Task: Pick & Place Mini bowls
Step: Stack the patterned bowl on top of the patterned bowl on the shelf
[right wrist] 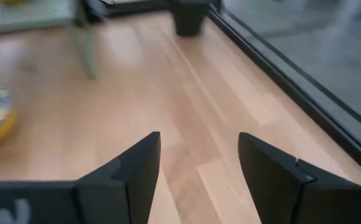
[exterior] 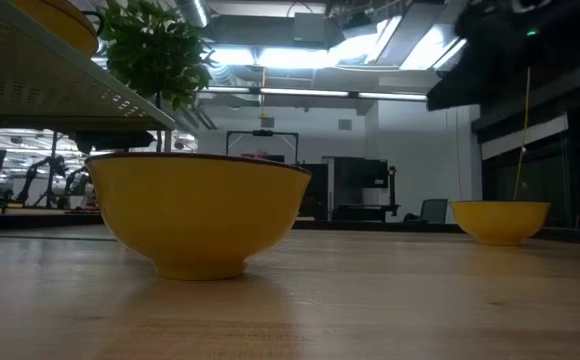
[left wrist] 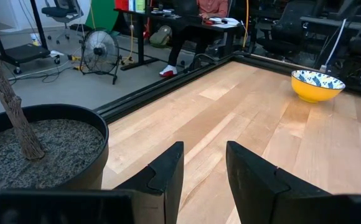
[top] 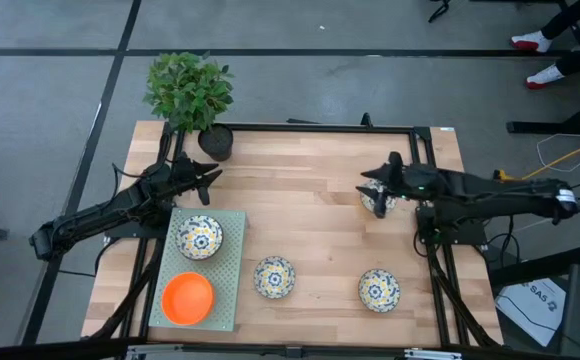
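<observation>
Three white mini bowls with blue-and-yellow flowers stand on their bases on the wooden table: one at the near middle, one at the near right, and one partly hidden below my right gripper. A fourth patterned bowl and a plain orange bowl sit on the green rack. My right gripper hangs open above the table, pointing toward the left edge, nothing between its fingers. My left gripper stands open beside the black plant pot, also holding nothing.
The potted plant stands at the table's far left corner. A black frame rail runs along the far edge and down the right side. Bare wood lies between the two grippers. A person's feet show on the floor beyond.
</observation>
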Tool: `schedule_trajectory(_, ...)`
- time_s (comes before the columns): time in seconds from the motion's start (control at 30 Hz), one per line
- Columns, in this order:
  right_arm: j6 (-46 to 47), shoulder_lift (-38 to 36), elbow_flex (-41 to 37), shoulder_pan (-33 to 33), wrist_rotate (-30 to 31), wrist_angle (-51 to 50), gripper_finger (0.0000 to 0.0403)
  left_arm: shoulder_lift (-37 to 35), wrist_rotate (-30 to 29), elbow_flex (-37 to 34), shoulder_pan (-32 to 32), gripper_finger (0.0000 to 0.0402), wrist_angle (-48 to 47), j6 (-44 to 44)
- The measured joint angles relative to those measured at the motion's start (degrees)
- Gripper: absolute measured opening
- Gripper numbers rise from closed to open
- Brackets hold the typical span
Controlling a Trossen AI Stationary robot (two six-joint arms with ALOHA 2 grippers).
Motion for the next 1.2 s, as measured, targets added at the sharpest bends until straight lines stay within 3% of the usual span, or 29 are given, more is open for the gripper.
schedule_trajectory(0.17, 5.95, 11.31, 8.60, 0.00, 7.52, -9.86, 0.0215, -0.01, 0.00, 0.00, 0.00, 0.0114, 0.00, 0.00)
schedule_trajectory(0.5, 13.84, 29.43, 27.99, 0.00, 8.18, -34.02, 0.0215, -0.02, 0.00, 0.00, 0.00, 0.0114, 0.00, -0.02)
schedule_trajectory(0.87, 24.20, 41.40, 29.93, 0.00, -0.18, -40.08, 0.0215, -0.02, 0.02, 0.00, 0.00, 0.0114, 0.00, -0.02)
schedule_trajectory(1.2, 32.14, 45.82, 29.89, 0.11, -0.25, -44.17, 0.0215, -0.02, 0.02, 0.00, 0.00, 0.0114, 0.00, 0.01)
